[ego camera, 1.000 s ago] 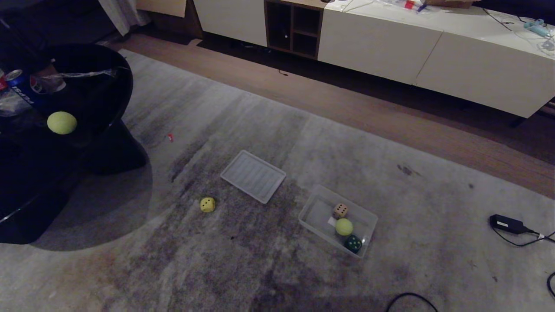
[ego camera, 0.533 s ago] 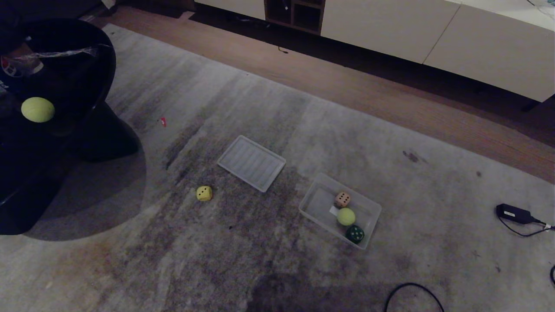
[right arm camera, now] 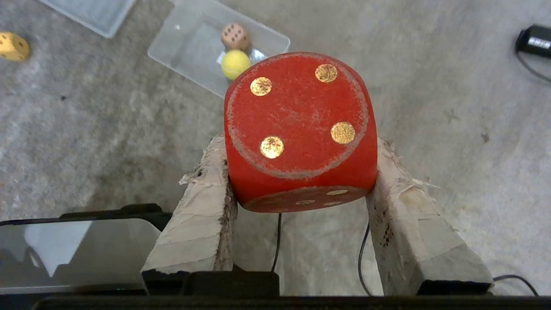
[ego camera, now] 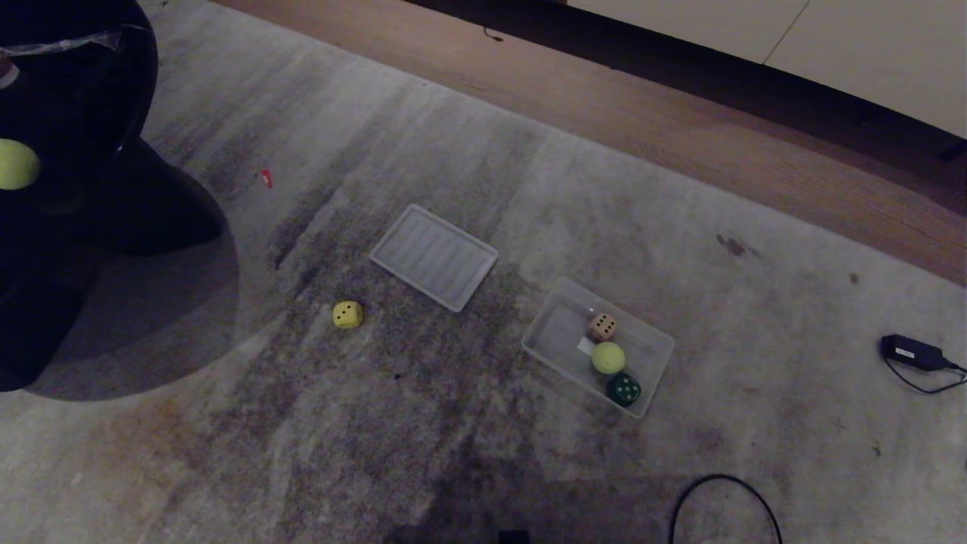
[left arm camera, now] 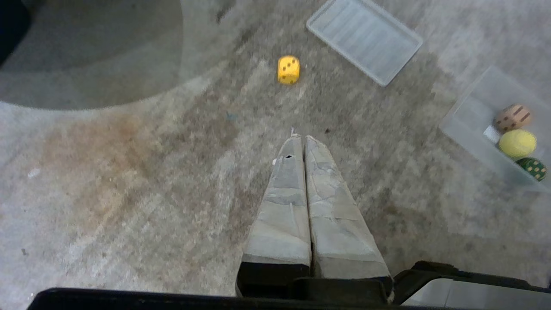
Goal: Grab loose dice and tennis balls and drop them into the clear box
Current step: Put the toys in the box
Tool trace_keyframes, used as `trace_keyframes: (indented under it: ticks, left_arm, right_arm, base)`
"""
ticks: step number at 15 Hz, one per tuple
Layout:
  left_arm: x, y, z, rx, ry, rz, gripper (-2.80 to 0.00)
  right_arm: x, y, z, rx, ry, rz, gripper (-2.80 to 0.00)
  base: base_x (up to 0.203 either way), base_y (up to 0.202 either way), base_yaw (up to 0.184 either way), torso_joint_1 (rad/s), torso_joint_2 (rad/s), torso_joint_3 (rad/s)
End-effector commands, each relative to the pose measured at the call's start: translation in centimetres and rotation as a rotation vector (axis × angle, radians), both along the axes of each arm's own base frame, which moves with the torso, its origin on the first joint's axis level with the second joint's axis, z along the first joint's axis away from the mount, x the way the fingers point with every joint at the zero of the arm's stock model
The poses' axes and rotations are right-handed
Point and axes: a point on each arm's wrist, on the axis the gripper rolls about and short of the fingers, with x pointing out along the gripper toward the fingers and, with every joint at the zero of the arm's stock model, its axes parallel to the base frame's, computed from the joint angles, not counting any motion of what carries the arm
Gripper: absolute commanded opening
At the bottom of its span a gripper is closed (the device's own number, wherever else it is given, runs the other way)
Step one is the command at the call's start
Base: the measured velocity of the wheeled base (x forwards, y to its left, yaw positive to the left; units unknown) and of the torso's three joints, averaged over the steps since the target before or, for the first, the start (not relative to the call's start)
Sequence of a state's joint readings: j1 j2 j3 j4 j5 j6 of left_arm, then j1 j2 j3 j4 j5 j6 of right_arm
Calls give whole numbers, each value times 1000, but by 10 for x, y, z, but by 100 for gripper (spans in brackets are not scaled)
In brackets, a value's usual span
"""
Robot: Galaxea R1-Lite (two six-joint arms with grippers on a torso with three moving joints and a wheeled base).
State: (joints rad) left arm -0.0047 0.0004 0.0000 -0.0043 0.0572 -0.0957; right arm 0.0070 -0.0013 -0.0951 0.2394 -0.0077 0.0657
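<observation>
My right gripper [right arm camera: 299,144] is shut on a red die [right arm camera: 297,129] with gold pips, held above the carpet, short of the clear box [right arm camera: 189,43]. The clear box [ego camera: 548,336] sits on the carpet right of centre, holding a tan die [ego camera: 602,326], a tennis ball [ego camera: 608,357] and a dark green die [ego camera: 624,388]. A yellow die [ego camera: 347,314] lies loose on the carpet, to the box's left. Another tennis ball [ego camera: 15,164] rests on the black table at far left. My left gripper [left arm camera: 300,137] is shut and empty above the carpet, short of the yellow die [left arm camera: 288,69]. Neither gripper shows in the head view.
A flat ribbed translucent lid [ego camera: 434,257] lies between the yellow die and the box. A black round table [ego camera: 75,219] stands at left. A power adapter [ego camera: 910,351] and a black cable loop [ego camera: 721,491] lie at right. A wood floor strip and a white cabinet [ego camera: 869,45] are beyond.
The whole head view has tilted downward, so everything sits higher in the picture and the cabinet is mostly out of frame. Dice, balls, box and lid have not moved on the carpet.
</observation>
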Motion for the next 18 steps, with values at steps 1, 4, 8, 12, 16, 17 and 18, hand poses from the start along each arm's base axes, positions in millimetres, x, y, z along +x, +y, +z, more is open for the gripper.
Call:
trace_keyframes:
  ticks: [1, 4, 8, 12, 16, 17, 18]
  left_arm:
    - [0, 0, 0, -1, 2, 1, -280]
    - [0, 0, 0, -1, 2, 1, -280]
    - [0, 0, -1, -2, 4, 1, -280]
    - [0, 0, 0, -2, 3, 1, -280]
    - [0, 0, 0, -2, 2, 1, -280]
    - [0, 0, 0, -2, 2, 3, -280]
    - [0, 0, -1, -2, 4, 1, -280]
  right_arm:
    - [0, 0, 0, 0, 3, 1, -280]
    - [0, 0, 0, 0, 3, 1, -280]
    - [0, 0, 0, 0, 3, 1, -280]
    - [0, 0, 0, 0, 3, 1, -280]
    - [0, 0, 0, 0, 3, -1, -280]
    - [0, 0, 0, 0, 3, 1, -280]
    - [0, 0, 0, 0, 3, -1, -280]
  base:
    - [0, 0, 0, 2, 11, -194]
    - [0, 0, 0, 1, 5, -199]
    - [0, 0, 0, 2, 2, -198]
    - [0, 0, 0, 4, -2, -196]
    - [0, 0, 0, 1, 0, -198]
    - [0, 0, 0, 2, -6, -188]
    - [0, 0, 0, 2, -1, -198]
